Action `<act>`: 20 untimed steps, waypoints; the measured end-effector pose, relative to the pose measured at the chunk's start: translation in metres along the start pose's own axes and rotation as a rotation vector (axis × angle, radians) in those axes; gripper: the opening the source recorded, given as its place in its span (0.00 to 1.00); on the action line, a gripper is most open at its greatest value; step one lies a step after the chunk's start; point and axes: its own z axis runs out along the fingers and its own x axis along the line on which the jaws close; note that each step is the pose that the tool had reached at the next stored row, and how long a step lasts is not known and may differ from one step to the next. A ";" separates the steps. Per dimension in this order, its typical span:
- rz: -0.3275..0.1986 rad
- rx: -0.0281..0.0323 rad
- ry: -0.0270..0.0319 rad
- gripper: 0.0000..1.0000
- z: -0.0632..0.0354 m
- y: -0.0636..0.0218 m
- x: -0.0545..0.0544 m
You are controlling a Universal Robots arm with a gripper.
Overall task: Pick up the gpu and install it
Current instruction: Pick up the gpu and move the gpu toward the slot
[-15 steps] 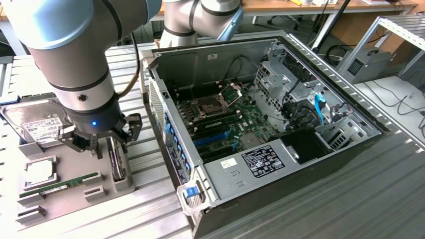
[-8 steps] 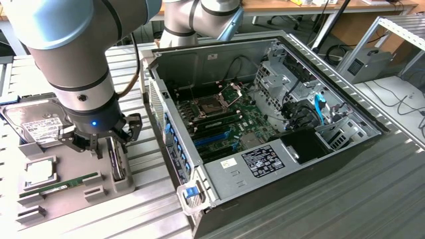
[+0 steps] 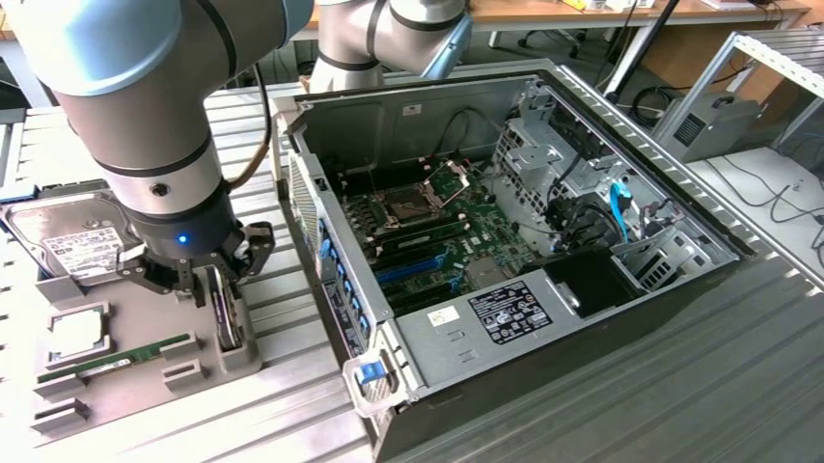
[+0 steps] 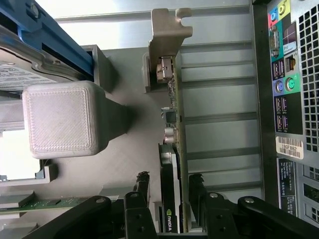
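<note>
dark gpu (image 4: 173,134) upright, between parted claw (image 4: 169,181) jaws

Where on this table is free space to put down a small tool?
Free: the ribbed table at the exterior view's right, beside the computer case. Crowded: the grey holder, where the end effector straddles the gpu.

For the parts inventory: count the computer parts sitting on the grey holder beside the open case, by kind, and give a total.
hard drive: 1
processor chip: 1
memory stick: 1
gpu: 1, standing on edge in its slot
Total: 4 parts on the grey holder
</note>
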 end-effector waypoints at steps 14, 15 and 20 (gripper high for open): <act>0.000 -0.0001 -0.0001 0.37 0.0001 0.0000 0.000; 0.000 0.0000 0.0000 0.37 0.0000 0.0000 0.000; 0.000 0.0000 0.0000 0.35 0.0000 0.0000 0.000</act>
